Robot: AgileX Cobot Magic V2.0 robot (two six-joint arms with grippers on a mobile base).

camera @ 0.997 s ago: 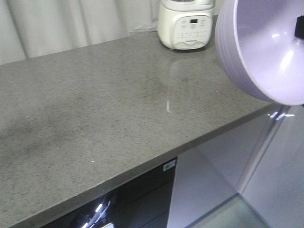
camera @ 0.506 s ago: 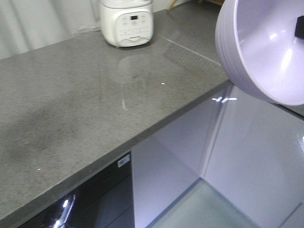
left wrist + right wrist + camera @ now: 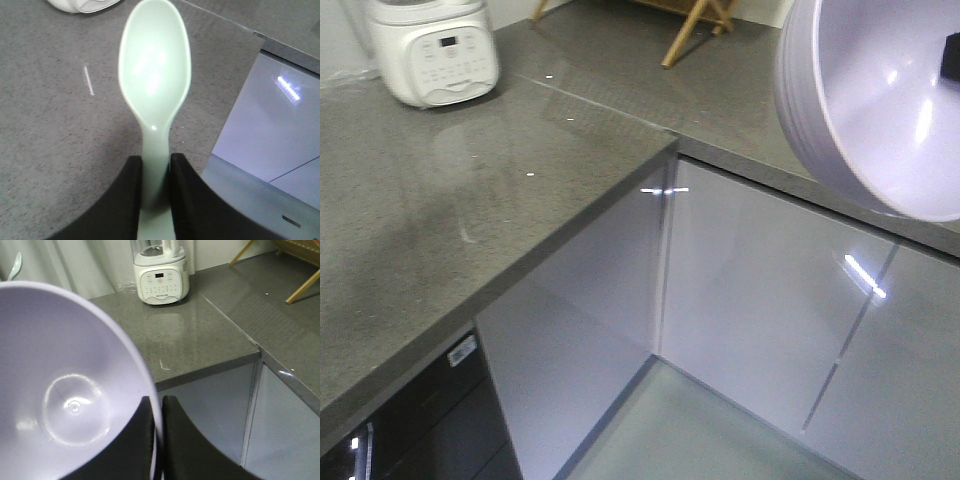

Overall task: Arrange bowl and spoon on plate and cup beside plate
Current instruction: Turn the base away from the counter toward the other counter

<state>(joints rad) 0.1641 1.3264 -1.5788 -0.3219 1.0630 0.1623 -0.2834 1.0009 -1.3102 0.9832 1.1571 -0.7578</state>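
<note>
Left gripper (image 3: pixel 156 167): its two black fingers (image 3: pixel 127 200) are pressed against either side of the flat handle of the spoon (image 3: pixel 155 65), pinching it; the pale mint-green spoon points straight away from the gripper, hollow side facing the wrist camera, and is held in the air over the grey speckled worktop (image 3: pixel 50 140), close to the worktop's front edge and touching nothing else.

Right gripper (image 3: pixel 158 407): its fingers (image 3: pixel 186 450) are closed on the rim of the bowl (image 3: pixel 65 390), one finger inside the wall and one outside; the lavender bowl is tipped on its side, its opening turned toward the wrist camera; in the front-facing view it hangs at the upper right, clear of the worktop, in front of the inner corner where two runs of worktop meet.

Below the worktop's edge: glossy pale cabinet fronts (image 3: pixel 760 290) meeting at a right angle; a dark built-in unit (image 3: pixel 410 430) under the left run.

On the worktop, toward its rear edge: a white kitchen appliance (image 3: pixel 435 55) with a button panel on its face, standing upright, its reflection on the polished surface in front of it.

Farther back: slanted wooden legs (image 3: pixel 698 28) resting on the right run; a pale curtain (image 3: pixel 75 265) behind the worktop.
</note>
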